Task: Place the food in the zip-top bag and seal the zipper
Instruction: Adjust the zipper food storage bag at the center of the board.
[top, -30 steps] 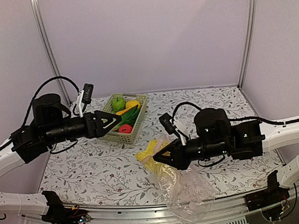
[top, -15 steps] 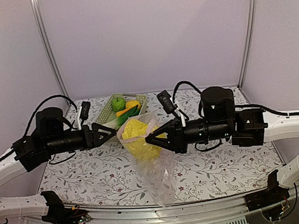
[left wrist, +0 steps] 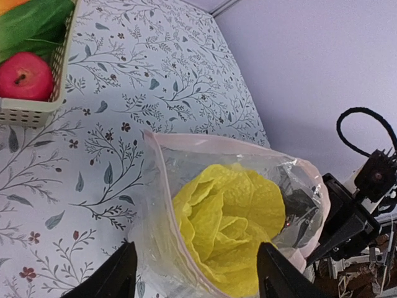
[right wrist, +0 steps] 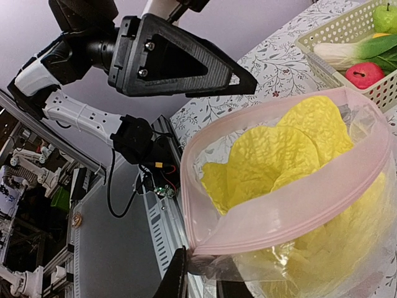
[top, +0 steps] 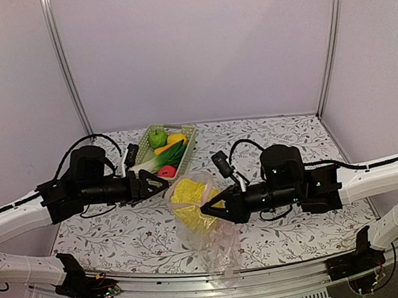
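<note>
**Top external**
- step: judged, the cabbage is loaded and the other food is not yet bagged; the mouth is held open for the next piece.
- zip-top bag [top: 212,250]: hangs from the right gripper [top: 206,210], which pinches its rim; clear, crinkly film, slack below.
- cabbage [top: 189,208]: inside the bag, up near its mouth; yellow, ruffled.
- left gripper [top: 156,185]: just beside the bag's mouth, on the side away from the right gripper; jaws spread.
- basket [top: 192,131]: behind the bag, pale lattice plastic; holds the green apple [top: 157,137] and red fruit [top: 166,171], both smooth and round.

**Left wrist**
- left gripper [left wrist: 195,276]: fingers [left wrist: 118,276] wide apart, either side of the bag's near lip, nothing pinched.
- cabbage [left wrist: 229,211]: fills the bag's mouth; leaves look soft and could snag an edge.
- advice: close on the stiff strip alone — not on a leaf or loose film — and draw it away from the right gripper, so the mouth opens round.

**Right wrist**
- right gripper [right wrist: 201,282]: pressed together on one end of the bag's rim.
- zipper [right wrist: 298,205]: pale pink band, unsealed, arching round the cabbage [right wrist: 273,155]; slider tab not made out.
- advice: hold this pinch steady — thin film would likely slip under a tug.
</note>
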`<action>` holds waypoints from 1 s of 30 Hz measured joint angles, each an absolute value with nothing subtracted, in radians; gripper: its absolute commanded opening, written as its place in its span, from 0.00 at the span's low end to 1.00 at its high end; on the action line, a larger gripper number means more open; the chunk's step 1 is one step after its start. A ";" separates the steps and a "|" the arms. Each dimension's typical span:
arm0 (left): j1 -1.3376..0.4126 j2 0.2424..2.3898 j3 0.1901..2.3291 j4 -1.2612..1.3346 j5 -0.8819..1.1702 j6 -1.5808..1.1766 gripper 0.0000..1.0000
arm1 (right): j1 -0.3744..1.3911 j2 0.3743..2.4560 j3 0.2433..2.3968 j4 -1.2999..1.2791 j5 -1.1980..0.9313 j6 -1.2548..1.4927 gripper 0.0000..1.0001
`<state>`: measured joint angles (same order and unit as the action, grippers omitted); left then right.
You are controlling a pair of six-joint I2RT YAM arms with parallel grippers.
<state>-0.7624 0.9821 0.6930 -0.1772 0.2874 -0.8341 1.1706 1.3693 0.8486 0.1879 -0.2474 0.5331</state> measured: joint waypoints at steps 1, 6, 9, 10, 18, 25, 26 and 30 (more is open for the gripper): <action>-0.762 0.995 0.695 -0.178 0.293 -0.833 0.58 | 1.171 1.369 0.849 0.191 -0.247 0.535 0.00; -0.762 1.042 0.701 -0.179 0.313 -0.825 0.46 | 1.171 1.369 0.849 0.200 -0.249 0.542 0.00; -0.763 1.060 0.701 -0.178 0.332 -0.823 0.44 | 1.171 1.369 0.849 0.203 -0.250 0.543 0.00; -0.763 1.063 0.702 -0.177 0.336 -0.823 0.43 | 1.170 1.369 0.849 0.203 -0.250 0.543 0.00; -0.766 1.082 0.705 -0.176 0.367 -0.823 0.31 | 1.171 1.370 0.849 0.203 -0.250 0.543 0.00; -0.773 1.090 0.713 -0.176 0.389 -0.828 0.22 | 1.171 1.374 0.849 0.203 -0.250 0.543 0.00; -0.774 1.093 0.716 -0.176 0.392 -0.828 0.20 | 1.171 1.374 0.849 0.203 -0.250 0.543 0.00; -0.778 1.107 0.728 -0.175 0.408 -0.828 0.10 | 1.171 1.374 0.849 0.203 -0.249 0.543 0.00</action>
